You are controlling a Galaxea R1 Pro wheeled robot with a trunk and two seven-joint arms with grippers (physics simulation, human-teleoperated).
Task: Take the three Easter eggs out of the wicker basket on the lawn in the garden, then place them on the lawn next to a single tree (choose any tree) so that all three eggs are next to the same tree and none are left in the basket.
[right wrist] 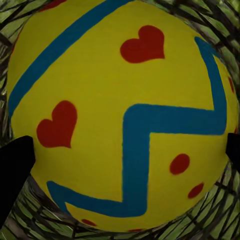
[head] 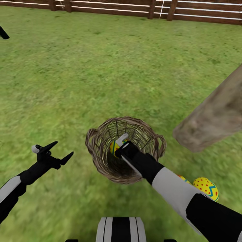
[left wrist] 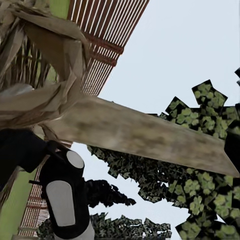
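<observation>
The wicker basket [head: 125, 149] sits on the lawn [head: 101, 67] just in front of me. My right gripper [head: 118, 145] reaches down into it, and its fingertips [right wrist: 15, 170] press both sides of a yellow Easter egg [right wrist: 120, 115] with a blue zigzag and red hearts and dots, also seen inside the basket [head: 113, 146]. A second egg [head: 205, 188] lies on the grass near the foot of the tree trunk [head: 215, 117]. A third egg [head: 183, 178] peeks out from behind my right forearm. My left gripper [head: 56, 152] hovers open over the grass to the basket's left.
A brown slat fence [head: 134, 10] runs along the far edge of the lawn. In the left wrist view the trunk [left wrist: 150, 135] crosses in front of leafy foliage [left wrist: 200, 180], with basket weave [left wrist: 30, 75] close by. Open grass stretches ahead and to the left.
</observation>
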